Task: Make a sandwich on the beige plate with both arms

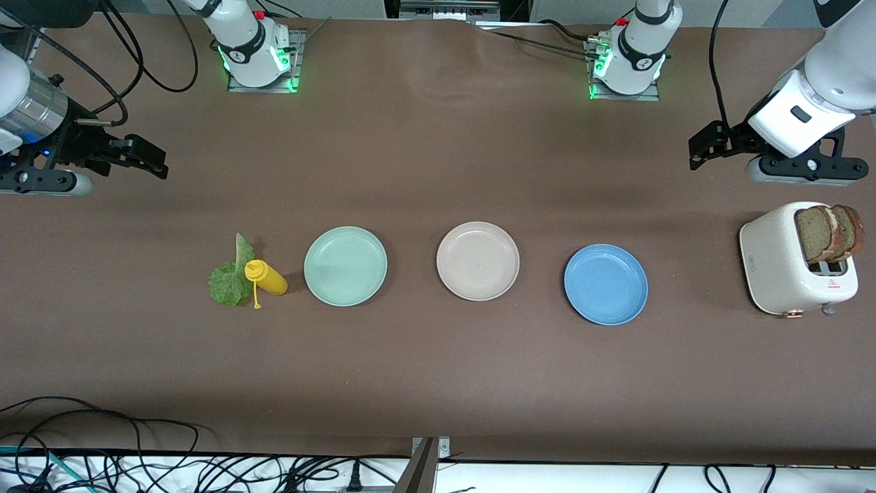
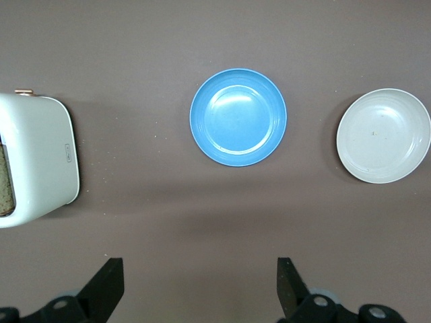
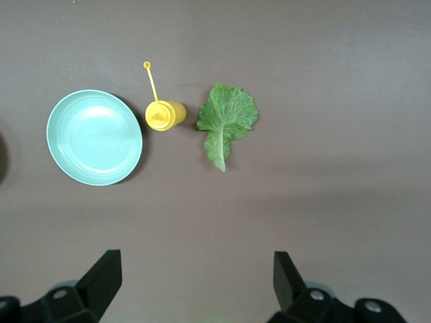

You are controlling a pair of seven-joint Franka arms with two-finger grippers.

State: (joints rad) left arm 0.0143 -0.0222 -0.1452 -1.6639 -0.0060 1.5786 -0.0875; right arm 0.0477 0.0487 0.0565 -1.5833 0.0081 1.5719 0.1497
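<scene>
Both arms raised at table ends, left gripper [image 2: 199, 289] and right gripper [image 3: 195, 286] spread wide, empty; lettuce leaf [image 3: 226, 121] flat, stem toward right arm's base.

beige plate [image 1: 478, 261], green lettuce [image 1: 229, 282], brown bread [image 1: 828, 233]

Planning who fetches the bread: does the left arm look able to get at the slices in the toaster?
Probably yes. The bread slices stand up out of the toaster at the left arm's end of the table, with nothing over them. The left gripper, open, hangs over bare table beside the toaster.
</scene>
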